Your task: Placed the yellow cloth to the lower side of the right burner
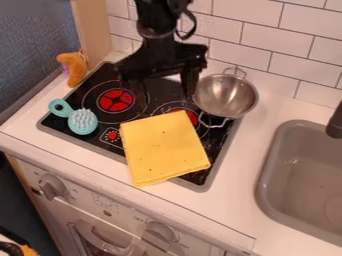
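The hand (165, 95) is spread, with nothing pinched, above the stove (220, 162). The yellow cloth (163, 150) is laid toward the stove's front, lapped over the right burner (192, 117); if pushed backward, the steel colander (224, 95) could be shifted by a bunched edge.

Looks like a kitchen, probably a toy one: has a black cooktop (217, 145) with red burners (115, 100) on a white bench (247, 165), a grey sink (300, 165), a dark tap (335, 125), white wall tiles (267, 40), and an oven-like front (127, 220) with knobs (52, 186).
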Controlling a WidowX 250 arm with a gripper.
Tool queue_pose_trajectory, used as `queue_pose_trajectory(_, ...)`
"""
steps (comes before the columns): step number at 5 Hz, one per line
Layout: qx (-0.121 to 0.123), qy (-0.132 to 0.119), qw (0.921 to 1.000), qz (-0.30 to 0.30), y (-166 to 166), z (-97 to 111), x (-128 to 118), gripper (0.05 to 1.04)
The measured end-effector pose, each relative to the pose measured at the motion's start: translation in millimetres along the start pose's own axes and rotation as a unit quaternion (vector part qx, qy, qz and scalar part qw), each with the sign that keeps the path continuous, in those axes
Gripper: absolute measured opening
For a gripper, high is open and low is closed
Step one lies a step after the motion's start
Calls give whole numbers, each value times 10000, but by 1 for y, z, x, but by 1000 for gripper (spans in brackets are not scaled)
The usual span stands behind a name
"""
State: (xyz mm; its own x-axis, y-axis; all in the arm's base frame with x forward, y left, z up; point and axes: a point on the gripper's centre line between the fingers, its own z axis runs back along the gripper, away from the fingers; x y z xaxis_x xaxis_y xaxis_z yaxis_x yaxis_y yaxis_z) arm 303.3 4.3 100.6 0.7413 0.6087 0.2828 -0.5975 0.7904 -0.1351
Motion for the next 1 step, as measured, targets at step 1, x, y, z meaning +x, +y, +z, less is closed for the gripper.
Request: queue_pose_trajectory(1,0,0,10000,1,0,0,0,999)
